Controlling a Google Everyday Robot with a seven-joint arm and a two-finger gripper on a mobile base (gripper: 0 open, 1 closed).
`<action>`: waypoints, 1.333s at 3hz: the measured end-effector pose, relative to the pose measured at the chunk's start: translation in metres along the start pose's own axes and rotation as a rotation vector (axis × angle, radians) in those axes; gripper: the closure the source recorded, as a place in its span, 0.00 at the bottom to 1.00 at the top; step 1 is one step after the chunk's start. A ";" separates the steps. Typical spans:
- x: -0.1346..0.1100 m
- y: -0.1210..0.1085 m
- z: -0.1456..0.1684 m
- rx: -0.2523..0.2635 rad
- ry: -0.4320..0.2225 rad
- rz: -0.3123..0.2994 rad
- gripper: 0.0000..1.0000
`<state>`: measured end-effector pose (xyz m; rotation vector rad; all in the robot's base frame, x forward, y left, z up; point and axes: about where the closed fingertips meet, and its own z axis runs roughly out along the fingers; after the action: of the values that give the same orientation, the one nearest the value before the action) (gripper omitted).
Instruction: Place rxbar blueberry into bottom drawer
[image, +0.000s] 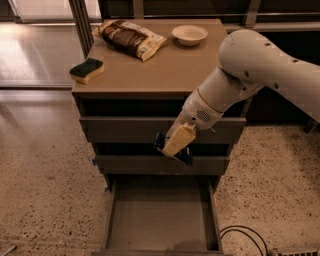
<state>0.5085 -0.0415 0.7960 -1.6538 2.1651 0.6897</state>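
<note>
My gripper (176, 144) hangs before the 2 upper drawer fronts of the cabinet (150, 85), jaws clamped on the rxbar blueberry (184, 156), whose dark blue ends poke out either side. Below it, the bottom drawer (160, 225) stands pulled open. On top sit a sponge (86, 70), snack bag (131, 38) and bowl (189, 34).

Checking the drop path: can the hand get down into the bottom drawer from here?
Probably yes. The hand, shut on the rxbar blueberry, hangs before the upper drawer fronts, above the bottom drawer, which is pulled out; nothing shows between them.
</note>
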 end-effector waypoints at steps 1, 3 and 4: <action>0.000 0.000 0.000 0.000 0.000 0.000 1.00; 0.029 0.017 0.070 -0.009 0.055 0.006 1.00; 0.050 0.029 0.106 -0.045 0.093 0.011 1.00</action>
<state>0.4638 -0.0161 0.6865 -1.7297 2.2396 0.6820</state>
